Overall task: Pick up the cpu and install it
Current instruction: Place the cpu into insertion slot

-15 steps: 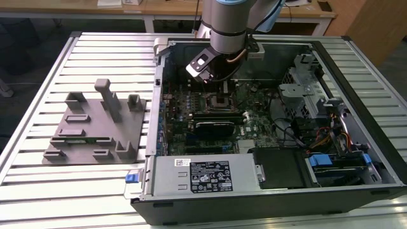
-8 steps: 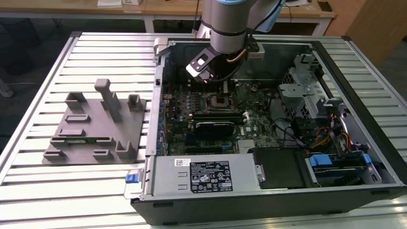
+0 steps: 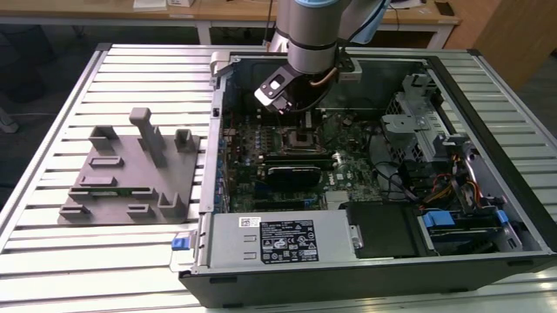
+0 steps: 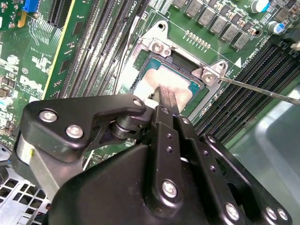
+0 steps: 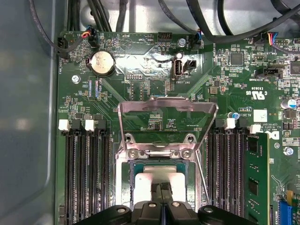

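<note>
The cpu [image 4: 152, 78] [image 5: 146, 180], a silvery square chip, lies in the open motherboard socket [image 3: 306, 138] inside the computer case. My gripper [image 4: 165, 95] [image 5: 161, 187] [image 3: 306, 122] comes straight down over the chip's middle. Its two fingers [image 4: 169, 101] are pressed together, and their tips are at the chip's top surface. I cannot tell whether they touch it. The fingers hide part of the chip. The socket's metal load plate [image 5: 166, 107] stands raised at one side of the socket.
The socket's thin lever [image 4: 262, 90] sticks out beside it. Memory slots [image 5: 86, 173] flank the socket, with one green memory stick [image 5: 257, 178] seated. A grey plastic fixture [image 3: 130, 173] sits on the table at the exterior view's left. The power supply [image 3: 278, 238] fills the left part of the case's near side.
</note>
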### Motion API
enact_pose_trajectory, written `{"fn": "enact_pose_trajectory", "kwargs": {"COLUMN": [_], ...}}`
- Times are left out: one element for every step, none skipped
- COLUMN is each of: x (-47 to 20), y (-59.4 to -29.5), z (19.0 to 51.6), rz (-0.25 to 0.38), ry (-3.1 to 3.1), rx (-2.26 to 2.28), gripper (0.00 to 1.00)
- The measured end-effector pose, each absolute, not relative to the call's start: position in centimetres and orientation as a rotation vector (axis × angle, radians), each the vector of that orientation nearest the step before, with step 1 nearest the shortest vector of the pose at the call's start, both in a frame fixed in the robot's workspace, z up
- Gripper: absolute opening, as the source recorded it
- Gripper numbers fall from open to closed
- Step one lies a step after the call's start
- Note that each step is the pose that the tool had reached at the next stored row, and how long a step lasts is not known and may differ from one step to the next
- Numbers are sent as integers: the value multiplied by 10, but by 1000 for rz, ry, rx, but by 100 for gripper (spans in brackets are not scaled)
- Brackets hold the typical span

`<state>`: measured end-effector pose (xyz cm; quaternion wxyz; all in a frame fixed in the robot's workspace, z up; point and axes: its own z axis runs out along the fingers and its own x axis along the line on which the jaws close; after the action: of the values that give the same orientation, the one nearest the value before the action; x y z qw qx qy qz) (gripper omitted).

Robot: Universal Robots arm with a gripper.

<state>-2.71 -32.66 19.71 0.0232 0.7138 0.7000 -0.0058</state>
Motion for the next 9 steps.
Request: {"fn": "enact_pose_trajectory", "kwargs": {"x": [-27, -27, -27, -27, -27, -27, -27, -27, -27], "y": [-327, -327, -327, -327, -327, -327, -327, -326, -326], "z": [197, 197, 197, 197, 197, 197, 198, 198, 200], "rz": [-18, -18, -18, -18, -18, -17, -17, -15, -15], "ry": [2167, 2167, 2167, 2167, 2167, 2167, 2167, 2167, 2167], "rx": [2210, 2210, 2210, 2210, 2210, 2210, 2210, 2210, 2210], "gripper": [11, 11, 11, 11, 11, 11, 11, 11, 11]}}
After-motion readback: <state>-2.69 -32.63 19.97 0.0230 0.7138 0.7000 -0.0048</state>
